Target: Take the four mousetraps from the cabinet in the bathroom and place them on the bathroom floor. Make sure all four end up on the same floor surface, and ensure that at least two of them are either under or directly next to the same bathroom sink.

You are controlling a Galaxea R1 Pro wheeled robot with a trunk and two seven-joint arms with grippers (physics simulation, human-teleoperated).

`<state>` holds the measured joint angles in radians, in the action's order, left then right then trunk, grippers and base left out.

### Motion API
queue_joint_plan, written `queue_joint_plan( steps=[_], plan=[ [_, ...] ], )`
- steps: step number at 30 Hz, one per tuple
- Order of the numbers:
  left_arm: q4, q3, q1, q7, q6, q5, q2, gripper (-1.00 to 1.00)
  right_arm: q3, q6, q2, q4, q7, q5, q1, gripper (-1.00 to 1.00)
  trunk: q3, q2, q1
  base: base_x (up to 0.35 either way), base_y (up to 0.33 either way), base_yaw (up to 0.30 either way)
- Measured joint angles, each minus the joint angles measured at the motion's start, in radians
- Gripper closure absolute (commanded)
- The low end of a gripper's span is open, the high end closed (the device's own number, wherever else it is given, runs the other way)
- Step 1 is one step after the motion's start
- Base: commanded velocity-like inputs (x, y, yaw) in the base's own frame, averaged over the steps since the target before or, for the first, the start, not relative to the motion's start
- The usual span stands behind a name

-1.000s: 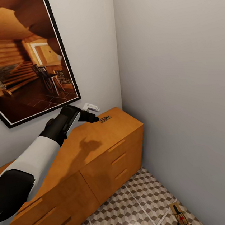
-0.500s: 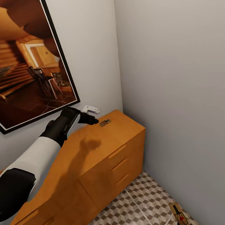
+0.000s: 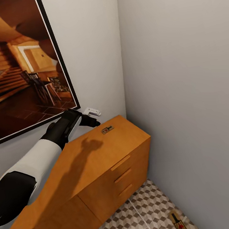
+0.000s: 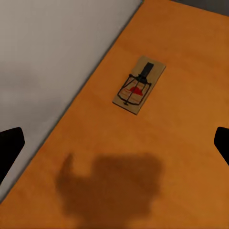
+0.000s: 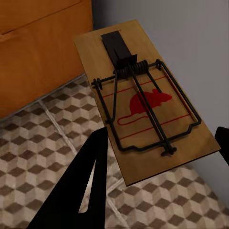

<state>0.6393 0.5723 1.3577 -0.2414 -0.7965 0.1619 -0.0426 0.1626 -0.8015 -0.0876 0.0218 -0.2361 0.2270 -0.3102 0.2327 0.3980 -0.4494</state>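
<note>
1. Nearest: near mousetrap (image 5: pixel 148 109) between the two dark fingers of the right gripper (image 5: pixel 162 135), above or on the bathroom floor (image 5: pixel 38 138), close to the wall corner. One finger (image 5: pixel 90 181) against its long edge, the other barely in at the frame side. Cannot tell whether clamped on the board or just straddling it, nor whether the board lies flat or is tilted off the tiles.
2. Same near mousetrap (image 3: pixel 179 224) at the bottom edge of the head view, partly cut off, just beside the wall. At best one trap down, judging by this.
3. Further out: cabinet (image 3: pixel 99 157), all visible drawers closed, its left end cut off by the frame.
4. Above its top: left gripper (image 3: pixel 91 118), jaws wide apart and empty, fingertips only just showing at the sides of the wrist view (image 4: pixel 9 143). Hovering short of the far mousetrap (image 3: pixel 107 130), not touching it.
5. Far mousetrap (image 4: pixel 139 86) flat on the cabinet top, near the back wall, not yet picked up. Probably the step in hand.
6. Other two traps and the sink unaccounted for, so the under-the-sink condition cannot be judged.
7. Farthest: framed picture (image 3: pixel 18 70) on the wall behind.
</note>
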Motion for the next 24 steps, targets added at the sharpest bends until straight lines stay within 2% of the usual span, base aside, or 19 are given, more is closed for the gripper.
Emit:
queue_joint_plan(
  steps=[3,8,20,24],
  plan=[
    [-0.001,0.0,0.0,0.0,0.0,0.0,0.0,-1.0,0.0,0.001,-0.001,-0.005,0.035,0.009,0.009,1.0,0.0,0.0,0.0,0.004,0.0,0.0],
    [0.0,0.0,-0.003,0.0,0.0,0.0,0.0,-1.0,0.005,0.001,0.001,-0.006,0.132,0.013,0.036,1.0,0.0,0.0,0.0,0.001,0.0,0.0],
    [0.0,0.001,-0.006,0.0,0.0,0.0,0.001,-1.0,0.009,0.003,0.006,-0.007,0.146,0.01,0.046,1.0,0.0,0.0,0.0,0.0,0.0,0.0],
    [-0.005,0.001,-0.006,0.0,0.0,0.0,0.001,-1.0,0.009,0.013,0.005,-0.009,0.145,0.008,0.127,1.0,0.0,0.0,0.0,0.0,0.0,0.0]
  ],
)
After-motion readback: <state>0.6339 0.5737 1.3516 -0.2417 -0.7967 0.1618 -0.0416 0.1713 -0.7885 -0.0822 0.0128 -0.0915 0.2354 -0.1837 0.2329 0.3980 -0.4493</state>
